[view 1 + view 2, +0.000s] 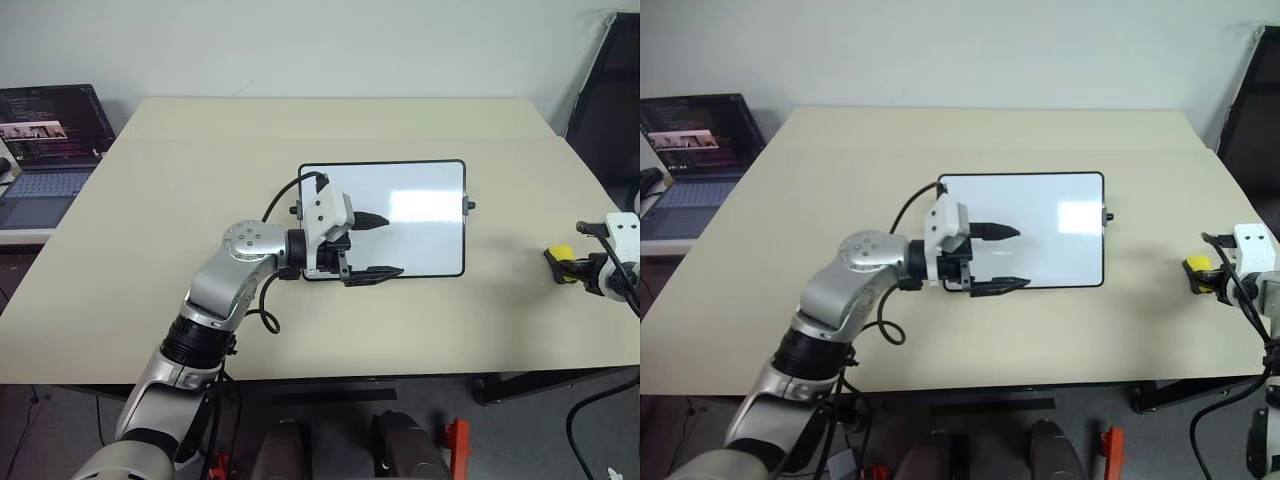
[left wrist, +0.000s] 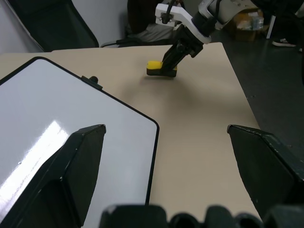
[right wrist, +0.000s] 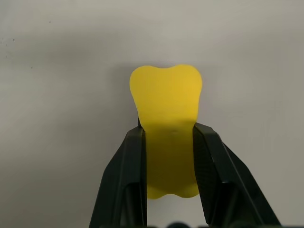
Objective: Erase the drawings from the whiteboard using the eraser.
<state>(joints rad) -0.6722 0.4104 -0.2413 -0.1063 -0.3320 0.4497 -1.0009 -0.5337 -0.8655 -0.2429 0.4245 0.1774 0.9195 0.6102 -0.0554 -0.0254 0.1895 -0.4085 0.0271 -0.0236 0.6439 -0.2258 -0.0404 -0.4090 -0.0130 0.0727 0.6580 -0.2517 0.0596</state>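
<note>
The whiteboard [image 1: 425,240] lies flat in the middle of the table, glossy white with a black frame. The drawings are too faint to make out on its surface. My left gripper [image 1: 388,246] hovers open over the board's left part, pointing right, with nothing between its fingers [image 2: 78,164]. The eraser [image 1: 562,252], a small yellow block, is at the table's right side, well clear of the board. My right gripper [image 3: 168,142] is shut on it, with both black fingers pinching its sides. The left wrist view shows the eraser [image 2: 156,65] low against the tabletop.
The beige table [image 1: 300,130] has bare surface all around the board. An open laptop [image 1: 45,140] sits on a lower surface to the left. A dark chair [image 1: 612,100] stands past the table's right edge, close to my right arm.
</note>
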